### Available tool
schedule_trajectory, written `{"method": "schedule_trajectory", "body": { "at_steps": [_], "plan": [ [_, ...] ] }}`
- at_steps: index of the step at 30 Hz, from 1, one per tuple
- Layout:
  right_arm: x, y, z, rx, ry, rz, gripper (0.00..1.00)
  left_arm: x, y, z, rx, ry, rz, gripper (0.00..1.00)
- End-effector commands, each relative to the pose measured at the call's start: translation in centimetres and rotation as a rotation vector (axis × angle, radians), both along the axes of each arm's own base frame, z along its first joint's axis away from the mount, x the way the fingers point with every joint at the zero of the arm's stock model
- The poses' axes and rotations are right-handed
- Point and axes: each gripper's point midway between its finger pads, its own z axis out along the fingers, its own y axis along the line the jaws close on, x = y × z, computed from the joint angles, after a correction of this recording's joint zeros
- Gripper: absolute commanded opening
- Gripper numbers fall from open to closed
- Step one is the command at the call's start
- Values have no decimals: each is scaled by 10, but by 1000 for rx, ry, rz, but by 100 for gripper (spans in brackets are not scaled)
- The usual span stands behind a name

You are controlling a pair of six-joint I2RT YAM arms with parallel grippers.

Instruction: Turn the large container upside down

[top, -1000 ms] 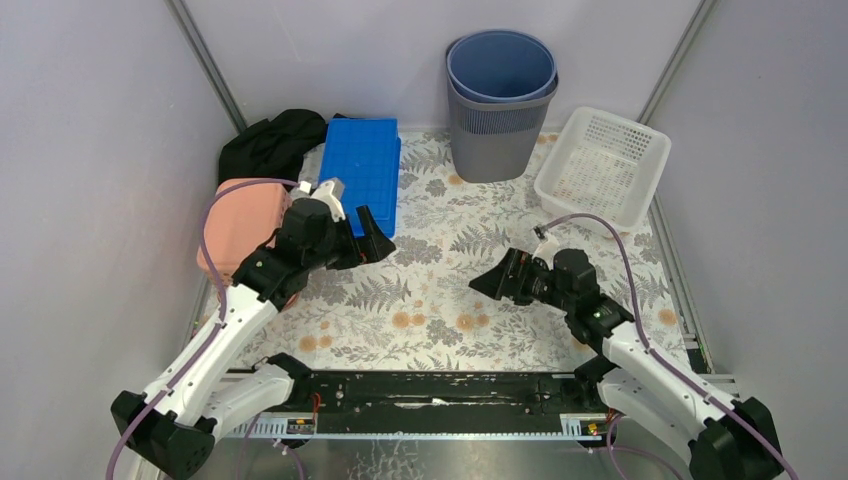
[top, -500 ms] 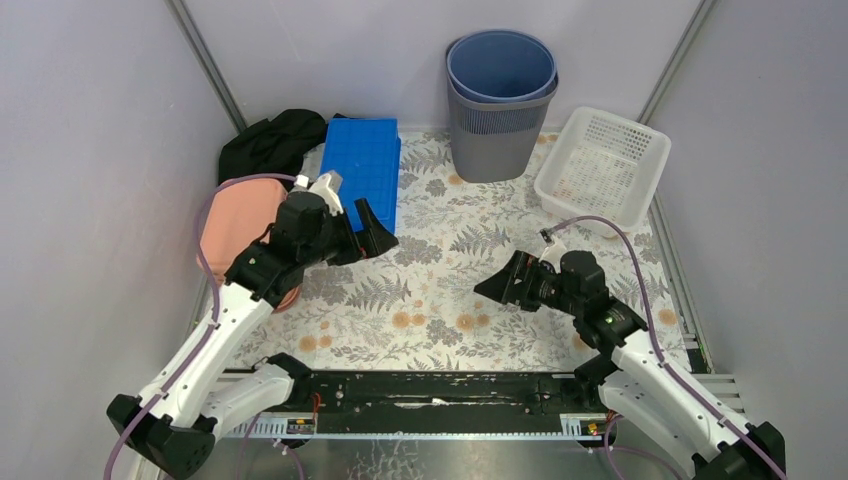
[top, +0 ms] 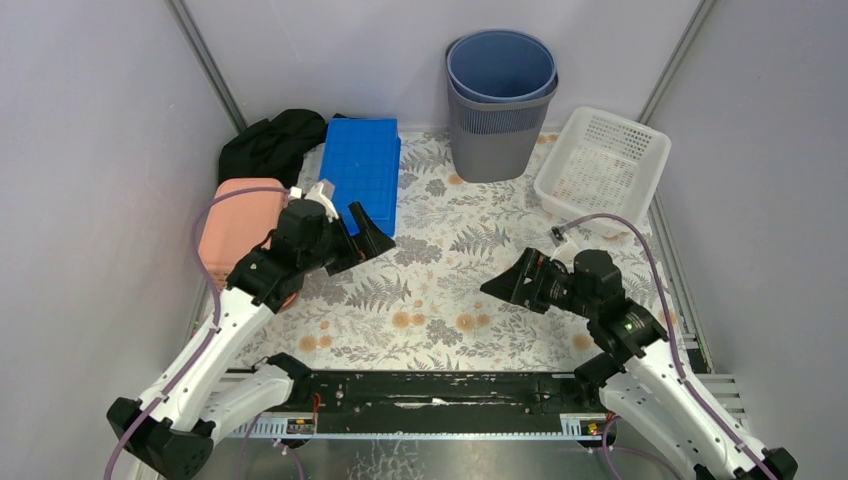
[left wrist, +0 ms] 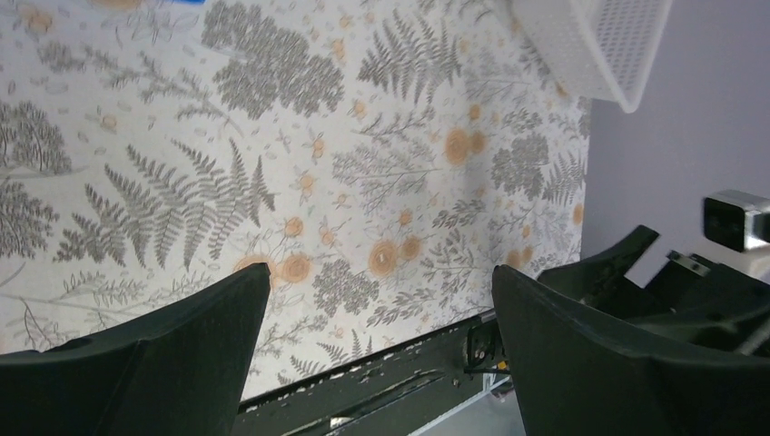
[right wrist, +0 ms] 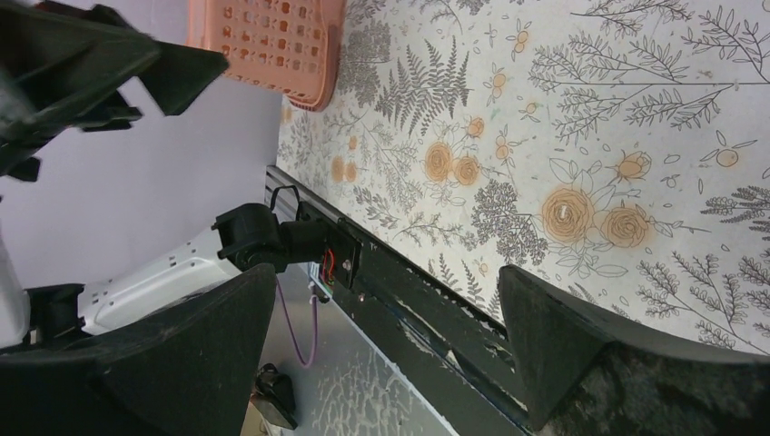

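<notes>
Watching from above, I see both grippers spread fully wide and holding nothing. The left gripper [top: 368, 228] has the blue crate [top: 362, 165] just beyond its jaws. The right gripper [top: 503, 272] hangs over the floral mat [top: 440, 300]. The tall grey bin [top: 492, 135] stands upright, well beyond both pairs of jaws.

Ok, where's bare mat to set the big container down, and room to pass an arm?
Freest: the middle of the floral mat, between left pincer, right pincer and grey bin, running to the near rail. A smaller gap lies between blue box and bin. Crowded: back row and left edge, with black cloth, pink basket, white basket.
</notes>
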Motion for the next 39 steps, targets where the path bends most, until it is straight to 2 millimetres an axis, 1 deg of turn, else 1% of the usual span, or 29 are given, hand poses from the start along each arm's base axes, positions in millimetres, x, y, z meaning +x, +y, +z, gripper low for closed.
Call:
{"method": "schedule_trajectory", "body": {
  "at_steps": [1, 3, 5, 7, 9, 12, 14, 17, 20, 22, 25, 27, 30, 33, 39],
  "plan": [
    [-14, -4, 13, 30, -75, 33, 100, -2, -5, -6, -34, 5, -2, 100],
    [-15, -5, 25, 42, -105, 33, 99, -5, -1, 0, -16, 2, -4, 100],
    [-15, -1, 38, 49, -115, 56, 99, -8, 0, 11, -20, -13, -13, 100],
    [-16, 3, 45, 47, -117, 97, 100, -12, 0, 18, -24, -23, -26, 100],
    [-14, 7, 42, 38, -97, 116, 99, -18, 0, 9, -13, -15, -54, 100],
    [-15, 11, 41, 40, -93, 148, 99, -24, 5, -4, 9, 13, -51, 100],
    [-13, 12, 42, 34, -99, 155, 99, -27, 5, -5, -12, 14, -40, 100],
    [-9, 14, 46, 14, -106, 171, 100, -31, 3, 0, -62, 3, -33, 100],
    [-10, 16, 52, 13, -103, 191, 100, -35, 4, -3, -79, 13, -28, 100],
    [-13, 16, 52, 11, -100, 203, 100, -38, 4, -8, -76, 24, -32, 100],
    [-14, 16, 46, 2, -89, 205, 99, -40, 2, -21, -65, 59, -45, 100],
    [-14, 15, 42, -7, -75, 203, 100, -44, 0, -25, -75, 83, -59, 100],
    [-13, 16, 41, -10, -70, 205, 99, -50, 1, -22, -83, 85, -67, 100],
    [-10, 12, 35, -78, -65, 213, 99, -54, 7, -18, -65, 72, -58, 100],
    [-2, 7, 29, -154, -75, 208, 100, -59, 4, -26, -82, 89, -81, 100]
  ]
}}
